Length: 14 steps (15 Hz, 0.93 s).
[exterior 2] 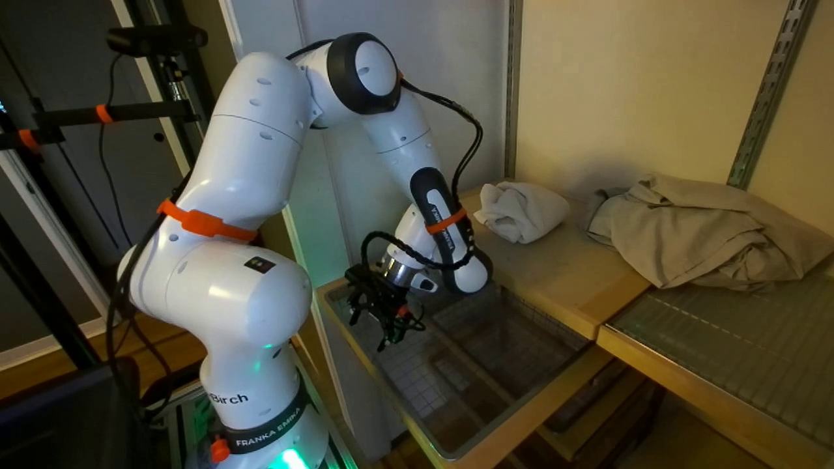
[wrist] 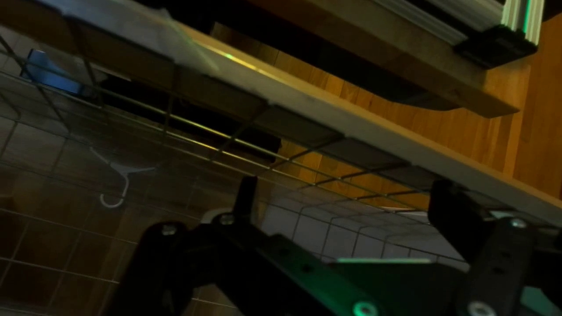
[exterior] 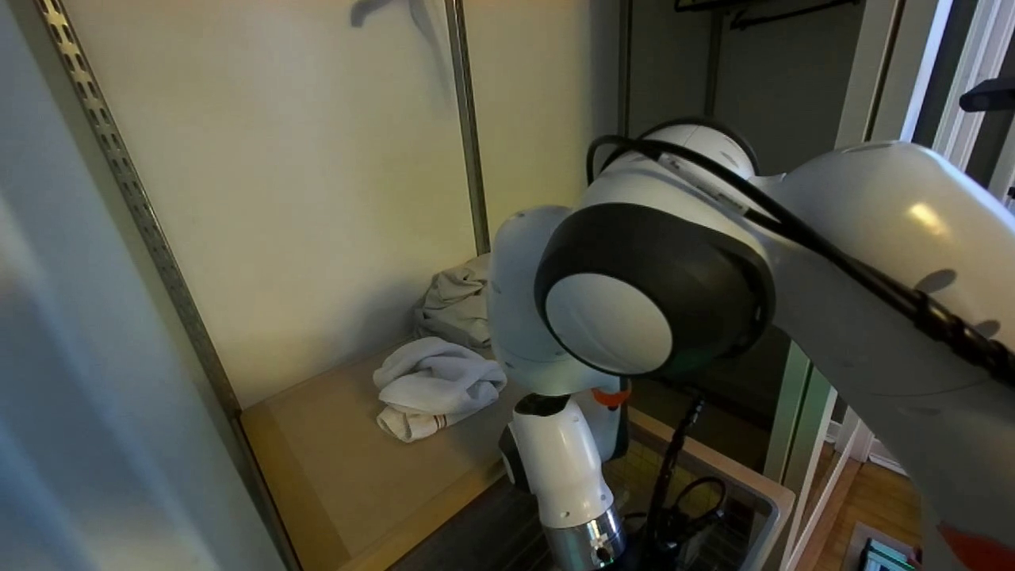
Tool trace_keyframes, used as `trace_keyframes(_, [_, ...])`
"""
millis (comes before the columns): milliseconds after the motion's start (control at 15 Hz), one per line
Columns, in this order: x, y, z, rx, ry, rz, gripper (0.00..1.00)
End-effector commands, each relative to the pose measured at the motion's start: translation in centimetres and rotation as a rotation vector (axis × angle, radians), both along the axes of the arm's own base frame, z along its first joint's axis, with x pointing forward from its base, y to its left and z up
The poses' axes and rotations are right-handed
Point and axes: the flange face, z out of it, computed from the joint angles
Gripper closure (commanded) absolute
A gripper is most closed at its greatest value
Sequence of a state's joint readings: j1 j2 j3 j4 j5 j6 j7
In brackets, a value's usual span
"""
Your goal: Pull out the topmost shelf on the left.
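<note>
- The tool (wrist: 344, 188) is nearest the wrist camera; its fingers (wrist: 246, 197) are spread wide, with nothing seen gripped. Whether a tip touches the mesh (wrist: 307, 152) cannot be told.
- The rail (wrist: 351, 123), front edge of the shelf (exterior 2: 524, 413), lies just past the fingertips toward 1 o'clock in the wrist view. Its long axis runs from 10 to 4 o'clock, so the tool appears to be on its inner side.
- The coming move likely turns on that: any more pull would go across the rail, toward 1 o'clock there and toward 8 o'clock in an exterior view, pressing from inside.
- In that exterior view the shelf is below the tool, its bottom spreading from 2 to 5 o'clock; the height between them is unclear.
- The shelf stands well out past the front edge of the surface (exterior 2: 554, 277), which lies between 2 and 3 o'clock; I judge the pull mostly done, remaining travel unknown.
- On the surface, a white cloth (exterior 2: 521, 213) sits at 2 o'clock.
- The arm (exterior 2: 221, 286), the only one, has its foot toward 8 o'clock; room there may limit the pull.
</note>
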<state>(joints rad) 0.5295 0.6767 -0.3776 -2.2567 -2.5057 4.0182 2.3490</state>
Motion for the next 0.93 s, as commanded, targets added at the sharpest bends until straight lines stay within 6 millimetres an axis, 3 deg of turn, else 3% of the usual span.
trace_keyframes(0, [0.1, -0.4, 0.5, -0.026, 0.0, -0.013, 0.0])
trace_keyframes(267, [0.5, -2.6, 3.1, -0.072, -0.069, -0.097, 0.0])
trace_keyframes(867, [1.8, -9.7, 11.3, -0.2, -0.304, -0.39, 0.0])
